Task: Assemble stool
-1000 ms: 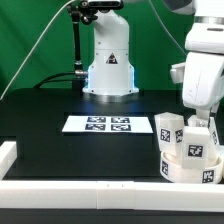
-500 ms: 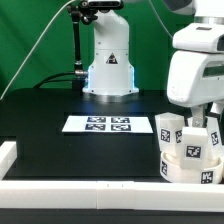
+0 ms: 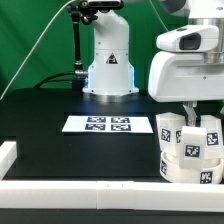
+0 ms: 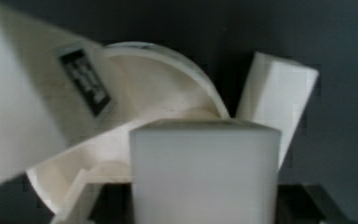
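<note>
Stool seat (image 3: pixel 190 158) sits at your exterior view's four o'clock beside the white rail (image 3: pixel 80 192); a leg (image 3: pixel 209 135) stands on it. Whether the gripper (image 3: pixel 198 112) pinches it, you cannot tell.

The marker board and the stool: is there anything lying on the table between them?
No. In the exterior view only bare black table separates the marker board from the stool.

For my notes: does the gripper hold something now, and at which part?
It cannot be told. The gripper is right above the stool, among its legs, but a closed hold is not visible.
</note>
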Controlling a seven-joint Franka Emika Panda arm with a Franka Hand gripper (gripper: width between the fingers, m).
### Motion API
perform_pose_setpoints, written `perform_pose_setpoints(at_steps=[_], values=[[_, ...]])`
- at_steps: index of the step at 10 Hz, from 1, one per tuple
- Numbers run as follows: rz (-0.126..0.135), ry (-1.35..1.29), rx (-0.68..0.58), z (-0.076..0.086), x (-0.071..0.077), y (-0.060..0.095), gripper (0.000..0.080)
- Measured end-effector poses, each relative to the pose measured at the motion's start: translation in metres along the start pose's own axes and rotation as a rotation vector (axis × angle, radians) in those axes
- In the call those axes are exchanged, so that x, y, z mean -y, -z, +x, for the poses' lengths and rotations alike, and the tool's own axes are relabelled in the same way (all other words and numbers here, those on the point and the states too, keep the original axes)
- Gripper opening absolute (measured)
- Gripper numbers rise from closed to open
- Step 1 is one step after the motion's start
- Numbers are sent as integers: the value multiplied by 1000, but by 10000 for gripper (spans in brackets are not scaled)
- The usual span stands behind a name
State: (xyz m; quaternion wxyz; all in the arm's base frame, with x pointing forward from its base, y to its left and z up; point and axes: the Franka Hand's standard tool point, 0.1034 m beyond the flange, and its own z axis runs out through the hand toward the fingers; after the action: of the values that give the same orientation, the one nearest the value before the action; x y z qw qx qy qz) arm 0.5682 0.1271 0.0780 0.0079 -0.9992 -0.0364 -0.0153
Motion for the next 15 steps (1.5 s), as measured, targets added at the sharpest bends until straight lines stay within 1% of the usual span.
perform_pose_setpoints(at_steps=[1, 2, 3, 8, 9, 10, 11, 12, 14, 15], values=[[10, -144, 2, 0, 2, 0, 338], [12, -255, 6, 0, 3, 0, 338], [9, -316, 6, 0, 5, 0, 338], [27, -611, 12, 0, 7, 0, 338], [39, -694, 10, 0, 7, 0, 338], [66, -821, 5, 0, 6, 1, 338], [80, -925, 6, -2, 7, 1, 338], [88, -1018, 8, -3, 8, 2, 338], [144, -1255, 13, -3, 9, 2, 338], [161, -1340, 22, -3, 10, 2, 338]])
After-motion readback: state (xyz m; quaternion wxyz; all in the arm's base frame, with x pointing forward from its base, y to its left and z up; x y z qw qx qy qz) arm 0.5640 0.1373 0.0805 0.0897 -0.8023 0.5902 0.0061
